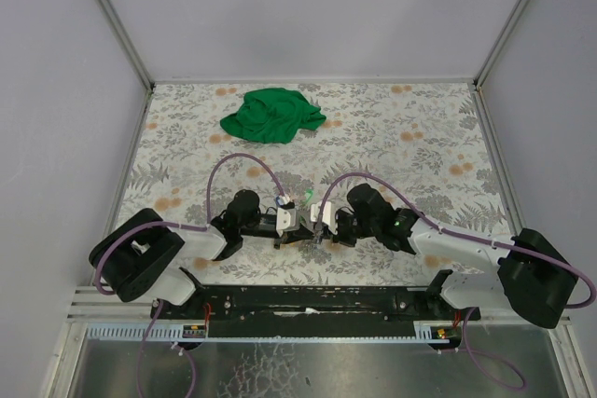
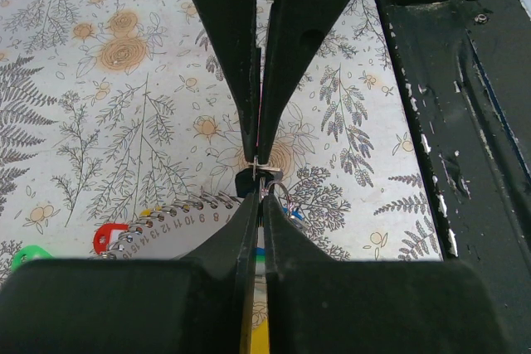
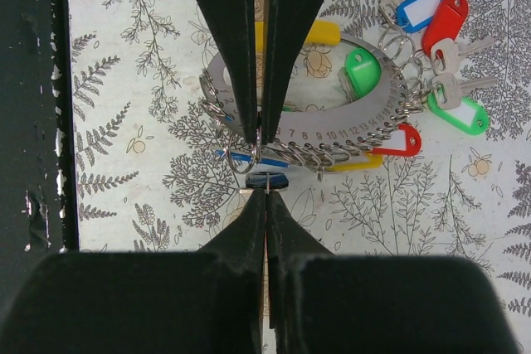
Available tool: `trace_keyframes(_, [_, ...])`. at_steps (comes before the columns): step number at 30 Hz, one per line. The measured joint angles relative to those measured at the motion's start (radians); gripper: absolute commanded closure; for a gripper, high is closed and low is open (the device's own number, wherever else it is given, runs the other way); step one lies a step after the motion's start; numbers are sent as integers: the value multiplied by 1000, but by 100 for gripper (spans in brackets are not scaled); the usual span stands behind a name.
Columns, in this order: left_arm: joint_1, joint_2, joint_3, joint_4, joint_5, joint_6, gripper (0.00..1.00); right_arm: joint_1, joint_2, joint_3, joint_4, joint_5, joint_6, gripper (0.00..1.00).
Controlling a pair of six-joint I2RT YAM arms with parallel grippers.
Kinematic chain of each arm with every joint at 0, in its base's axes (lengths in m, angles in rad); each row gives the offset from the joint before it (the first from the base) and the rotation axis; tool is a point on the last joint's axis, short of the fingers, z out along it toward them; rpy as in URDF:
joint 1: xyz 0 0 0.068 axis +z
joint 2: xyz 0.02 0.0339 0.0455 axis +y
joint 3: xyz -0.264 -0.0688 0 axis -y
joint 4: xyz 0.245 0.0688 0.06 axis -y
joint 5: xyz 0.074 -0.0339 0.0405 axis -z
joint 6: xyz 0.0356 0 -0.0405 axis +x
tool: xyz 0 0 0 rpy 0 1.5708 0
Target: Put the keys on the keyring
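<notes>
**A:** Keyring, where is it?

**B:** Held up by the grippers above the flowered table, close to its near edge. It is the numbered grey band, with small wire loops along its edge.

**A:** And the keys?

**B:** They are bunched unevenly about that band, bright heads pointing various ways.

**A:** The fingers?

**B:** The left gripper and the right gripper are each pressed together, tip facing tip at the band's edge. I cannot tell whether both pinch it.

**A:** The green cloth?

**B:** Well apart, at the far side.

2 black-and-white arms, purple cables, black tapered fingers
</notes>
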Motion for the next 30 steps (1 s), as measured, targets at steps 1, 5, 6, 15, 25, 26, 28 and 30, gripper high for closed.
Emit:
trace_keyframes(1, [0,1,0,1,0,-1,100,1,1,0,1,-1,0,100])
trace_keyframes(5, [0,3,0,4,0,-2,100,4,1,0,2,-14,0,100])
trace_keyframes(6, [0,3,0,5,-1,-2,100,5,1,0,4,-17,0,100])
trace_keyframes(15, [0,3,0,5,-1,-2,100,6,1,0,13,-22,2,100])
trace_keyframes(25, [0,7,1,4,-2,-3,100,9,1,0,13,-23,10,100])
trace_keyframes(26, [0,8,2,3,-2,-2,100,9,1,0,13,-22,12,100])
trace_keyframes(28, [0,9,2,3,-2,-3,100,10,1,0,13,-22,17,100])
trace_keyframes(30, [0,9,2,3,-2,-3,100,10,1,0,13,-21,27,100])
